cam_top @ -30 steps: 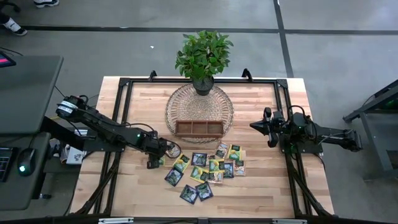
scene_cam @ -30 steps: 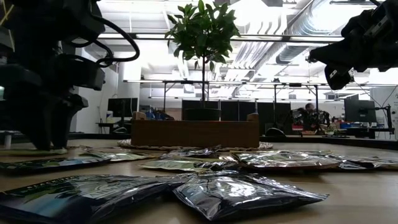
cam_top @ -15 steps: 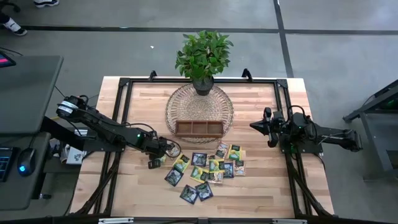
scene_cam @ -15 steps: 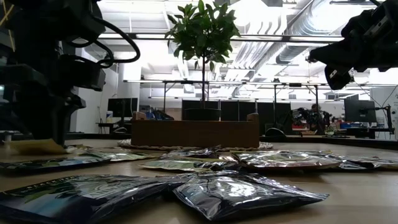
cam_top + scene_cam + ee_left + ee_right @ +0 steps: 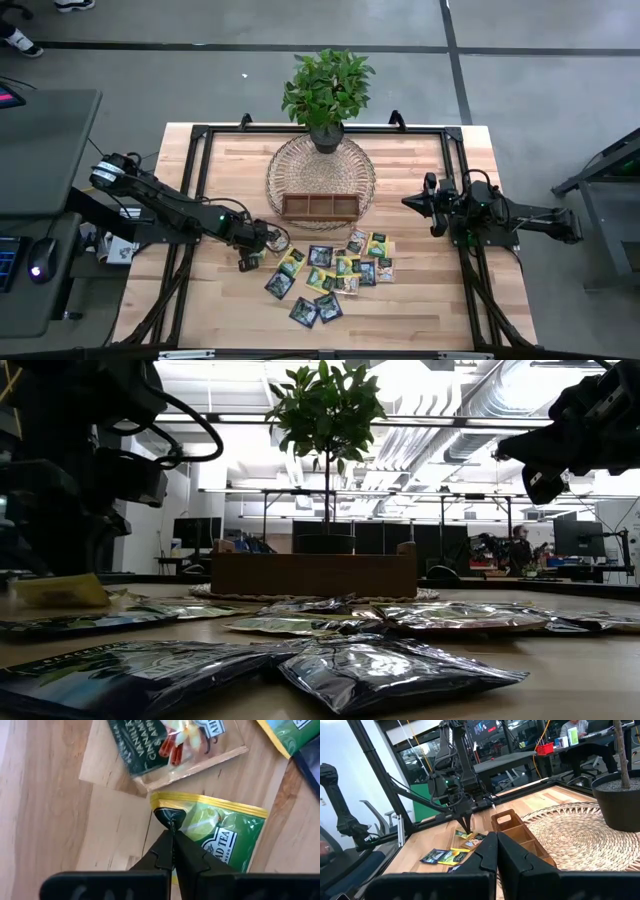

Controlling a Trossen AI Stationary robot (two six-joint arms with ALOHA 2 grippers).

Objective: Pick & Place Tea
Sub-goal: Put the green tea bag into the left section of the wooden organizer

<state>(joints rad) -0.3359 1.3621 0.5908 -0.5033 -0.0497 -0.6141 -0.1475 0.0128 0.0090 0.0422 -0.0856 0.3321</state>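
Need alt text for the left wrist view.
The left end effector is shut on the corner of a yellow-green tea sachet over the wooden table. A dark sachet lies just beyond it.

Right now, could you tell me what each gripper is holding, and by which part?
The left gripper pinches a yellow-green tea sachet at its corner. The right gripper is shut and holds nothing.

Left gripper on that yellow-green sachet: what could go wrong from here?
The left gripper is shut on only the edge of the yellow-green sachet, so it may slip out when lifted. A vanilla-cinnamon sachet lies just beside it and could get nudged. The wooden tray has narrow compartments, so a sachet dangling from one edge might catch on a wall. The right gripper waits clear.
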